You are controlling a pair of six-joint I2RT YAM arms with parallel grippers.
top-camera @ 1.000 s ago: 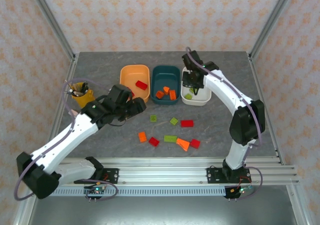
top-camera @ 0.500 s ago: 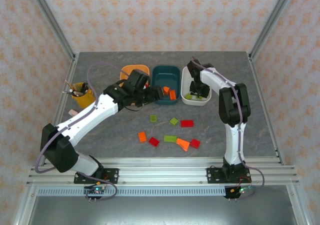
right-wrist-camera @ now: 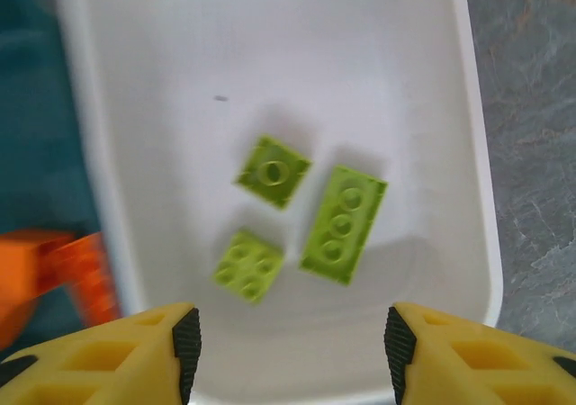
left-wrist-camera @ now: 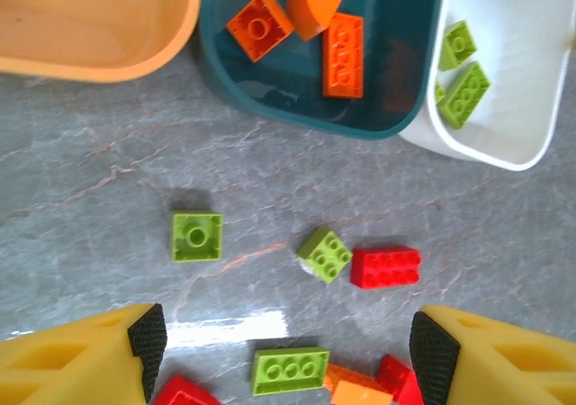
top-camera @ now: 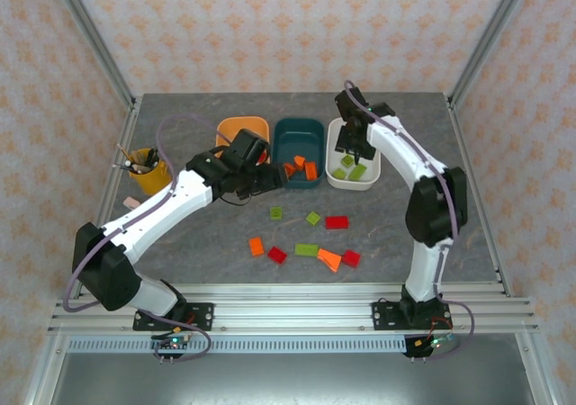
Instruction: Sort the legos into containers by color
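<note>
Left gripper (left-wrist-camera: 288,346) wide, empty; green square lego (left-wrist-camera: 196,236) below, slightly left. Right gripper (right-wrist-camera: 288,346) wide, empty, over white tub (right-wrist-camera: 472,153).

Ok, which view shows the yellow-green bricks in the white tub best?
Right wrist: it looks straight down into the white tub, with all three yellow-green bricks unobstructed. Top external shows them tiny; left wrist catches them at its corner, one partly hidden.

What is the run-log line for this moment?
left gripper: open, empty, over loose bricks | right gripper: open, empty, over white tub | white tub: three green bricks | teal tub: three orange bricks
</note>
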